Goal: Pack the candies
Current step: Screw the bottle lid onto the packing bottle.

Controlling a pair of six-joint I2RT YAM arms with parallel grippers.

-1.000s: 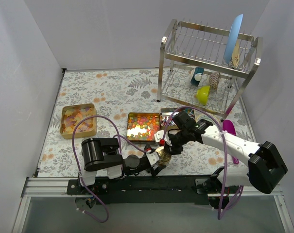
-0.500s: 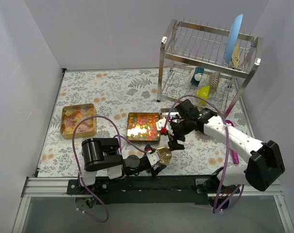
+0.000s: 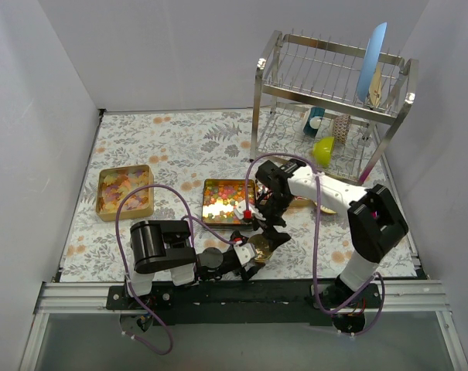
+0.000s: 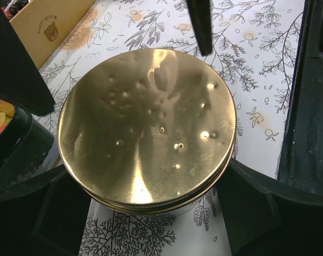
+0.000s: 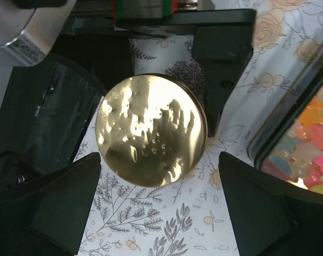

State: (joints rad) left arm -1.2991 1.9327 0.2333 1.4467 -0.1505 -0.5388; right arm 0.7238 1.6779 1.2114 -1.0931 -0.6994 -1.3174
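The candies fill an open tin point(image 3: 228, 201) at mid-table and a second tin point(image 3: 125, 189) to the left; some show at the right edge point(image 5: 310, 154) of the right wrist view. A round gold tin with its lid on point(image 3: 258, 247) point(image 4: 148, 128) point(image 5: 150, 130) stands near the front edge. My left gripper point(image 3: 253, 252) point(image 4: 150, 213) has a finger pressed on either side of it. My right gripper point(image 3: 266, 224) point(image 5: 161, 213) hovers just above, jaws wide open, holding nothing. Both of its fingertips point(image 4: 198, 24) show in the left wrist view.
A steel dish rack point(image 3: 334, 100) stands at the back right with a blue plate point(image 3: 373, 58) and a yellow-green bowl point(image 3: 323, 149). White walls close in both sides. The right arm's forearm point(image 3: 326, 193) lies across the mat beside the middle tin.
My right gripper has opened, leaving the gold lid on the round tin. The right arm has swung left. The left arm has not moved.
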